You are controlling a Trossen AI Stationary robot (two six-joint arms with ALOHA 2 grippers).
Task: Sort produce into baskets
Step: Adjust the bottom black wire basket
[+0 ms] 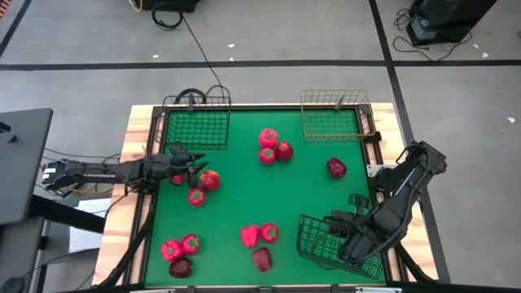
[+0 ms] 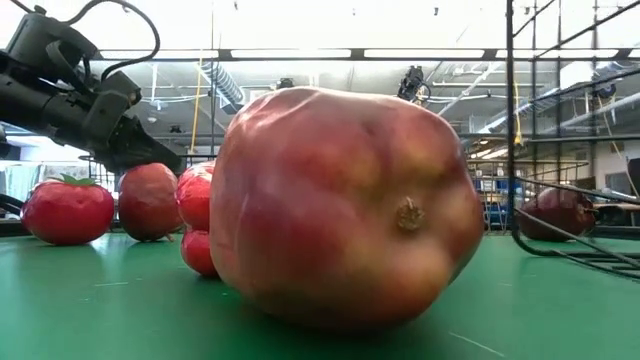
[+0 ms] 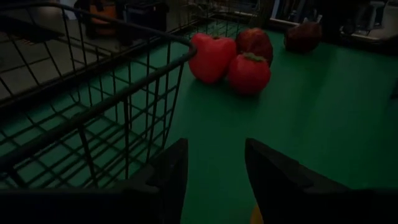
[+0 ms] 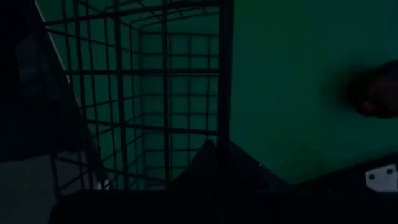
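Green table (image 1: 309,195), right hand (image 1: 346,236) clamped on black basket (image 1: 321,244) wall, left hand (image 1: 191,167) part-open, empty, near tomato (image 1: 210,180)

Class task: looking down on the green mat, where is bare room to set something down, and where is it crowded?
Free: the mat's middle, between the trio near the gold basket and the peppers below. Crowded: around the left gripper, beside the tomatoes.

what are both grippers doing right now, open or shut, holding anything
left gripper: open, holding nothing.
right gripper: shut on the black basket wire.
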